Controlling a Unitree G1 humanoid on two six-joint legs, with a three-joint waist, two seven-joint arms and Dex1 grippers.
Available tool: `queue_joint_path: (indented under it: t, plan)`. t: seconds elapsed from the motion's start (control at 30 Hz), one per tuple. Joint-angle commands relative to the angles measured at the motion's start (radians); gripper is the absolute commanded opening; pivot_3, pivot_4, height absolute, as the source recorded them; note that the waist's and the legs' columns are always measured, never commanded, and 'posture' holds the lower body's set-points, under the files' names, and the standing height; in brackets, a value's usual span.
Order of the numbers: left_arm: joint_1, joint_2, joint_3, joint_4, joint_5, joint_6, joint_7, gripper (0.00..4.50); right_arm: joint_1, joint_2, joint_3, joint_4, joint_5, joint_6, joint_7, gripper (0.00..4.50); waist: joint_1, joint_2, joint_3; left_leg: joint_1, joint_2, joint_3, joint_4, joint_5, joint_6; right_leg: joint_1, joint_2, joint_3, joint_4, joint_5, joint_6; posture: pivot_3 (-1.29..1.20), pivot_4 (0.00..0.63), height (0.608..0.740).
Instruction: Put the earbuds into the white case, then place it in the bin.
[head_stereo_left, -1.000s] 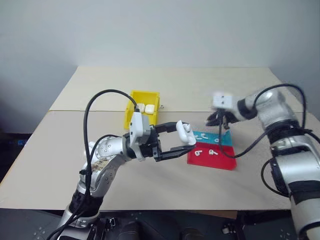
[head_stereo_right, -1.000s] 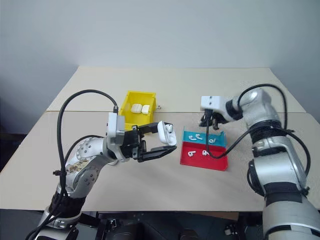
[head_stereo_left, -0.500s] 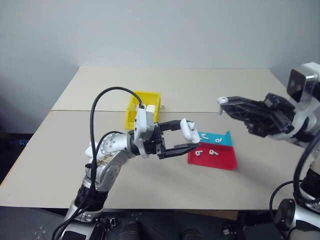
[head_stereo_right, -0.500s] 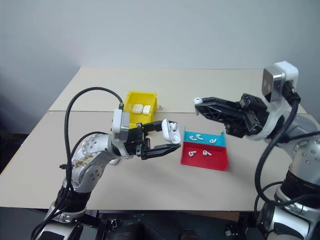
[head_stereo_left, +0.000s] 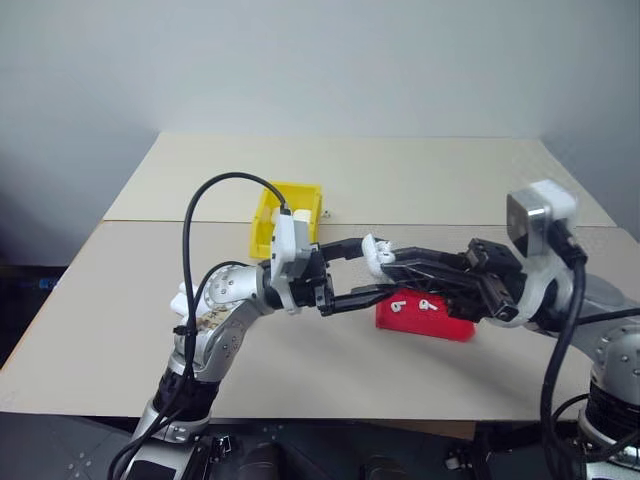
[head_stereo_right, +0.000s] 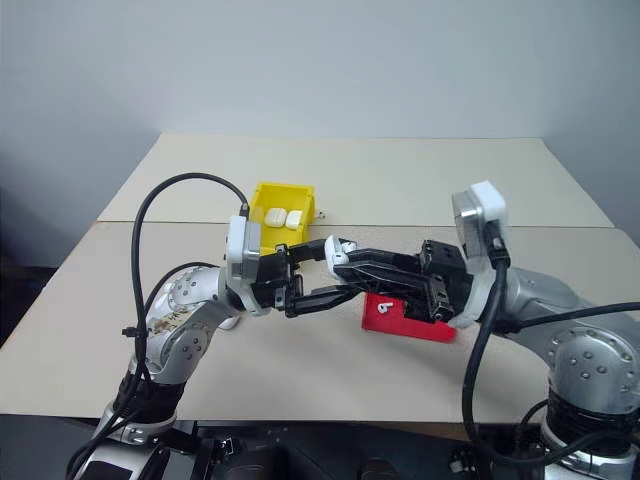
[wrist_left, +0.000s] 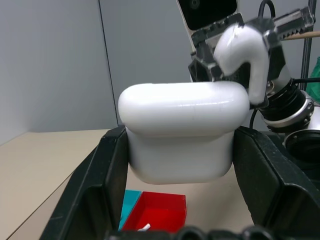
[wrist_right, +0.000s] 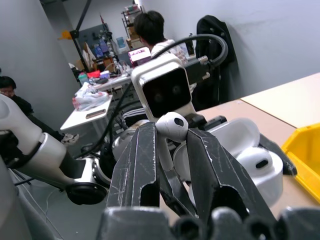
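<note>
Right wrist view alone shows the right gripper (wrist_right: 170, 150) pinching 1 earbud (wrist_right: 171, 127) beside the case (wrist_right: 250, 155).

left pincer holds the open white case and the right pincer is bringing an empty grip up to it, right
Not empty: the right pincer is shut on an earbud, as the right wrist view shows. The left pincer does hold the open white case.

One yellow bin (head_stereo_right: 270, 205), with two closed white cases (head_stereo_right: 282, 216) lying side by side in it; a third white case (wrist_left: 182, 131), lid open, in the left gripper (head_stereo_left: 378, 272); one earbud (wrist_right: 170, 127) pinched in the right gripper (wrist_right: 170, 150); one red tray (head_stereo_right: 405, 318); at least two earbuds (head_stereo_left: 410, 303) on it, though the arm hides part.
</note>
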Motion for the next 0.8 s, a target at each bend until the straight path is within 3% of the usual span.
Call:
queue_joint_path:
  t: [0.03,0.43,0.8]
  plan:
    - [-0.015,-0.005,0.006,-0.03,-0.021,-0.004,-0.002,2.8,0.016,-0.026,0.019,-0.023,-0.041,-0.069,0.016,0.64,0.0,0.0,0.0,0.0,0.0,0.0,0.0,0.0,0.0,0.0,0.0,0.0,0.0,0.0,0.0,0.0,0.15,0.74]
    - [-0.007,0.0,0.003,-0.044,-0.025,-0.003,0.002,2.8,0.023,-0.05,0.0,0.034,-0.021,-0.138,0.014,0.64,0.0,0.0,0.0,0.0,0.0,0.0,0.0,0.0,0.0,0.0,0.0,0.0,0.0,0.0,0.0,0.0,0.15,0.74]
    - [-0.015,-0.004,0.004,-0.038,-0.019,-0.008,0.008,2.8,0.046,-0.068,0.068,0.017,-0.108,-0.178,0.024,0.64,0.0,0.0,0.0,0.0,0.0,0.0,0.0,0.0,0.0,0.0,0.0,0.0,0.0,0.0,0.0,0.0,0.15,0.74]
